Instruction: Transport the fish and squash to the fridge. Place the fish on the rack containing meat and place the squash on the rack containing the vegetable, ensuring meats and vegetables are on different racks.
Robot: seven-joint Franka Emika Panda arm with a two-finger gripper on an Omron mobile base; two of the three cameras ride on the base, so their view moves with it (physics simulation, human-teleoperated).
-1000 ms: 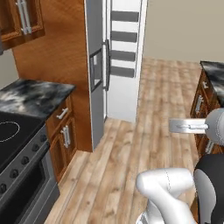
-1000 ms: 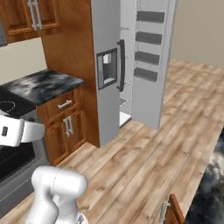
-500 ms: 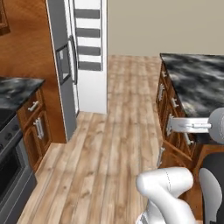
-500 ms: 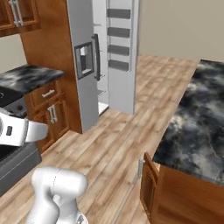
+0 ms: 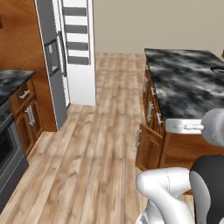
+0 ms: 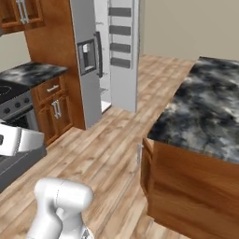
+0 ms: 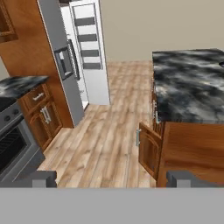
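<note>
The jaws [image 7: 112, 178] are standing wide apart with nothing between them, their two dark tips [image 7: 40, 178] poking up at 7 and 5 o'clock of the hand view and pointing out over bare wooden floor [image 7: 105, 140]. The fridge [image 7: 65, 61] is sitting at 11 o'clock of that view, its grey dispenser door facing the room and its other door [image 7: 92, 52] swinging open, showing dark-striped bins on its inner side; the shelves behind it are mostly hidden and too small to read. At 3 o'clock the dark marbled countertop [image 7: 188, 83] of the island is running off the right edge, with one wooden cabinet door [image 7: 148, 151] below it hanging ajar into the aisle. A dark rim [image 5: 217, 69] is just peeking in at 3 o'clock of the left base view, cut off by the edge, so I cannot tell what it is. The floor between island and fridge is lying open and wide. The right base view is showing the stove [image 6: 18, 135] and the marbled side counter [image 6: 32, 74] at 9 o'clock more fully.
</note>
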